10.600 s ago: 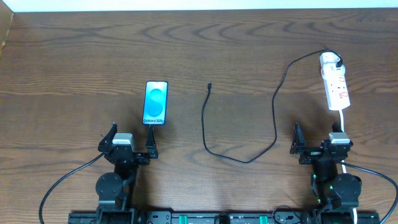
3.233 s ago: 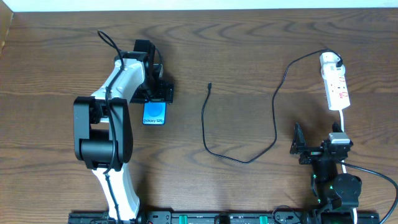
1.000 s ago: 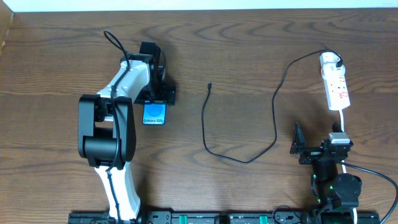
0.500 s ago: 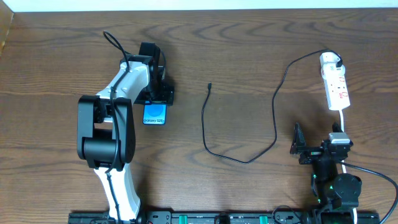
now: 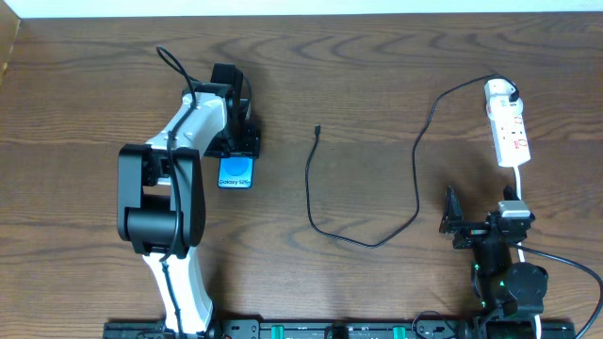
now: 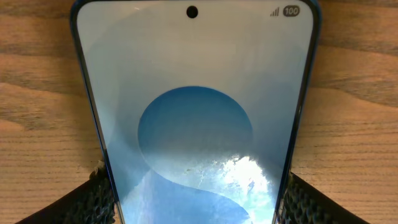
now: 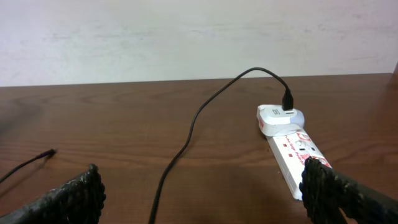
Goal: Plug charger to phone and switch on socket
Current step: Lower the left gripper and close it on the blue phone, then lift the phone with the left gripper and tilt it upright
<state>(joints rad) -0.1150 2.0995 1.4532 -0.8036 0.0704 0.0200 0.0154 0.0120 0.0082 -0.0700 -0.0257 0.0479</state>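
Note:
The phone (image 5: 236, 172), its blue screen up, lies flat on the table left of centre. My left gripper (image 5: 237, 146) is over its far half and hides it from above. In the left wrist view the phone (image 6: 194, 112) fills the frame and both pads (image 6: 93, 199) press its long edges, so the left gripper (image 6: 194, 202) is shut on it. The charger cable (image 5: 418, 179) loops across the middle, its tiny connector (image 5: 318, 129) lies loose, and its plug (image 5: 510, 91) sits in the white socket (image 5: 509, 127) at far right. My right gripper (image 5: 480, 215) is open and empty near the front edge, short of the socket (image 7: 292, 149).
The socket's white cord (image 5: 520, 184) runs toward the right arm base. The wall and the table's far edge lie behind the socket in the right wrist view. The cable (image 7: 199, 118) crosses the wood between the right fingers.
The left arm has reached from its rest pose out over the phone. Over the last second the phone shifted very slightly to the right. The right arm has not moved.

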